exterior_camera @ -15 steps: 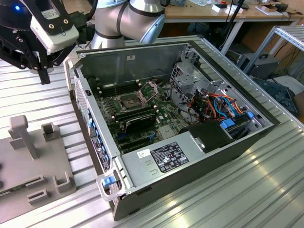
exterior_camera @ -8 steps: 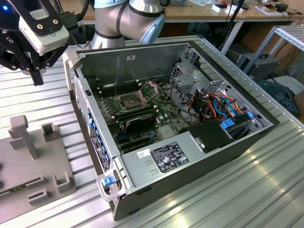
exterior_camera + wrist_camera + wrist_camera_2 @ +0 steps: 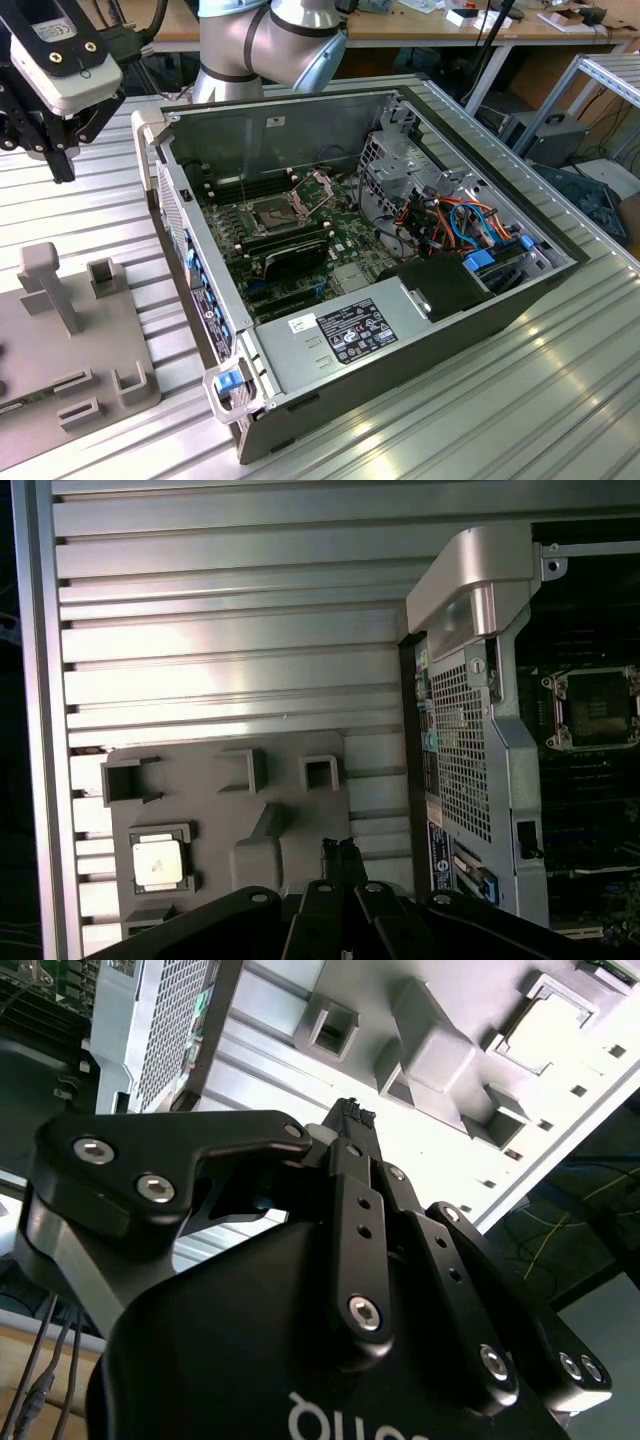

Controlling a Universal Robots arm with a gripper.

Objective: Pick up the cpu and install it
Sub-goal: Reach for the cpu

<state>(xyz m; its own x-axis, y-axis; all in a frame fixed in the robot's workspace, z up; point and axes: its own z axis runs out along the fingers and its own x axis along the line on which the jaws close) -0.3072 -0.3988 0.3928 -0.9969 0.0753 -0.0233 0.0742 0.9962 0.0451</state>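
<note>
Jaws closed and empty, hovering over the grey holder (image 3: 215, 810) by its upright post; cpu (image 3: 160, 862) lies flat in the holder's corner pocket, offset sideways.

You've got a ribbed aluminium table (image 3: 560, 400). Two things sit directly on it. An open computer case (image 3: 270, 135) lies on its side mid-table. A grey fixture plate (image 3: 60, 350) is just beside it, nearer a table edge.

The pincer (image 3: 350, 1118) — closed tight — points toward a grey fixture (image 3: 440, 1055) beside the perforated case (image 3: 165, 1030).
</note>
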